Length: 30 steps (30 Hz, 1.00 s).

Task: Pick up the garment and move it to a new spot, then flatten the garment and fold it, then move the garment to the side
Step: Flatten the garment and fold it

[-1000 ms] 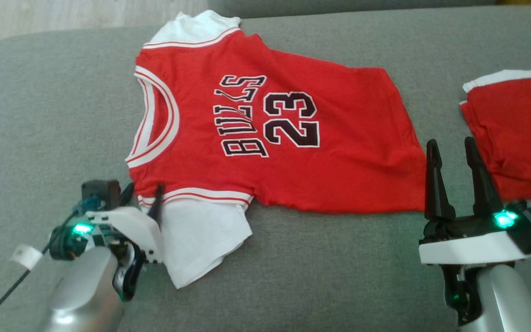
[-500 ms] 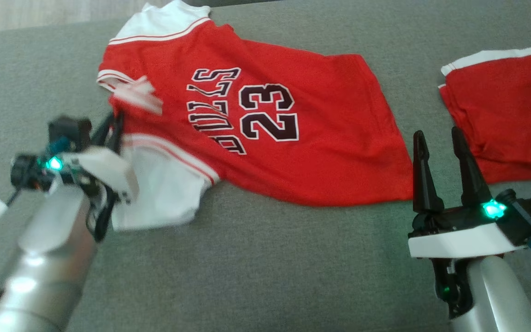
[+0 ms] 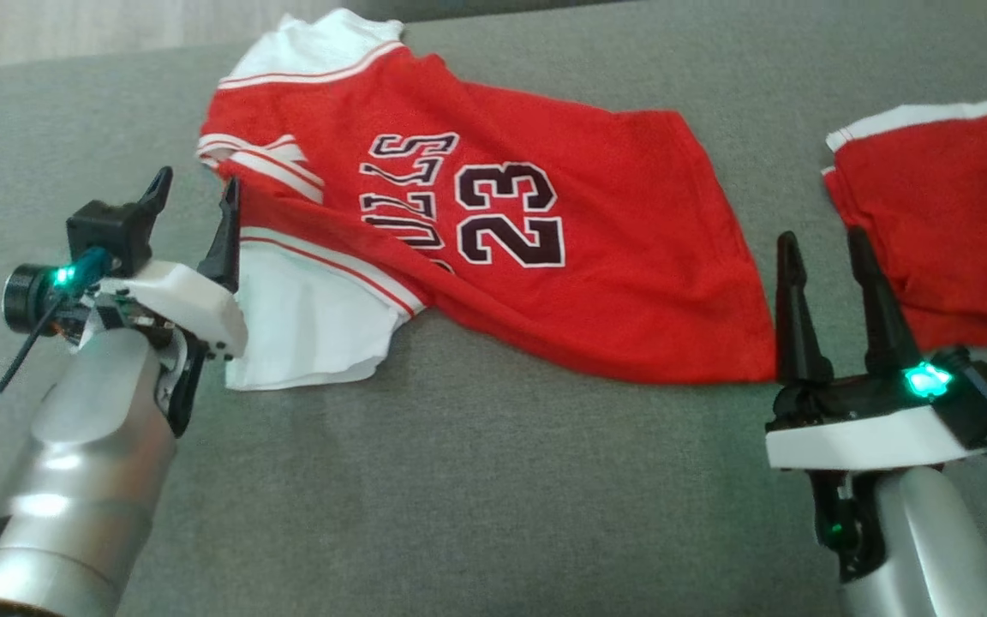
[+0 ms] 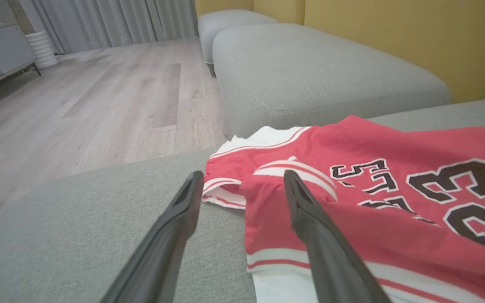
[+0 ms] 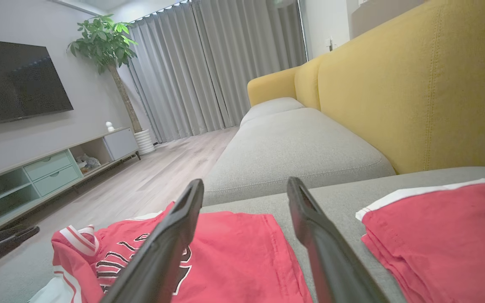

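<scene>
So the red jersey (image 3: pixel 545 257) is lying on the grey sofa cushion (image 3: pixel 493 497), long axis running left to right. The left gripper (image 3: pixel 197 177) is sitting fingers-apart and empty right beside the bunched collar end. The right gripper (image 3: pixel 822 234) is hovering by the hem corner, spread wide too.

1. Bare cushion (image 3: pixel 493 480) is lying open in front of the jersey (image 3: pixel 631 283), nearest the robot.
2. A narrow bare strip is separating jersey and shorts (image 3: pixel 948 231).
3. The yellow back (image 5: pixel 415 92) is rising behind the shorts.
</scene>
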### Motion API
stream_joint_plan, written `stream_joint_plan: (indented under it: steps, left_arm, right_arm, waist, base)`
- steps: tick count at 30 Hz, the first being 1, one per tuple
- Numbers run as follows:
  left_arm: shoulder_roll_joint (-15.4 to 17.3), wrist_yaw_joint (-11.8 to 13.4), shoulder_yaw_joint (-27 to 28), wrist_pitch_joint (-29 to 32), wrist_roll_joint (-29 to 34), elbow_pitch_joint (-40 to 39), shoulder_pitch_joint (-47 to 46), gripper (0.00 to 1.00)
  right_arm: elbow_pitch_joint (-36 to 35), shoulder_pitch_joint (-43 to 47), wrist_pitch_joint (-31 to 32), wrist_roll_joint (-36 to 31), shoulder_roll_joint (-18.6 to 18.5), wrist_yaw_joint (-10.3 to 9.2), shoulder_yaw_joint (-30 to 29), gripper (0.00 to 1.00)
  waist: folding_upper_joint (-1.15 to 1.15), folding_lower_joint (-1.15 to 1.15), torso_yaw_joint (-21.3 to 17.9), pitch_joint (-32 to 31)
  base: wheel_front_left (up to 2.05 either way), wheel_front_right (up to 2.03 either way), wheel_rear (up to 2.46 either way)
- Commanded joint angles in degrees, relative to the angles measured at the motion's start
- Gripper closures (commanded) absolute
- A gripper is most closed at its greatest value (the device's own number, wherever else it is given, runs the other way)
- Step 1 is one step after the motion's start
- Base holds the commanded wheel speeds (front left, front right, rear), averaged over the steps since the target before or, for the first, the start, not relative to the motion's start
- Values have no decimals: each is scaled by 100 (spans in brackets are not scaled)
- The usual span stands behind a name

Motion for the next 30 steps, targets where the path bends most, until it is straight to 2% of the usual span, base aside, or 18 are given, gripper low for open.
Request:
stream_joint_plan:
  steps: [1,8,15,20,26,30]
  left_arm:
    - [177,38,206,-117,-43,-145,-108,0]
    - [-12,214,411,-297,-143,-838,531,0]
    - [-178,599,763,-305,-144,-2202,1647,0]
    - [-257,821,837,-306,-62,-2930,2522,0]
    - [-344,948,833,-307,-71,-3353,3153,0]
    - [-319,923,744,-157,-54,-3354,3106,0]
  right_arm:
    - [-186,-53,-36,7,-26,-3,75,0]
    - [-172,96,-36,-78,-26,-3,-170,0]
    - [-183,290,-36,-92,-26,-3,-299,0]
    - [-179,447,-36,-55,-26,-3,-321,0]
    - [-178,575,-36,-65,-26,-3,-321,0]
    - [-192,524,-36,-88,-26,-3,-286,0]
  waist:
    - [0,0,120,-116]
    - [0,0,527,-516]
    - [0,0,806,-796]
    - [0,0,868,-929]
    - [0,0,911,-992]
    - [0,0,876,-930]
  base:
    - [0,0,0]
    - [0,0,0]
    - [0,0,0]
    - [0,0,0]
    - [0,0,0]
    - [0,0,0]
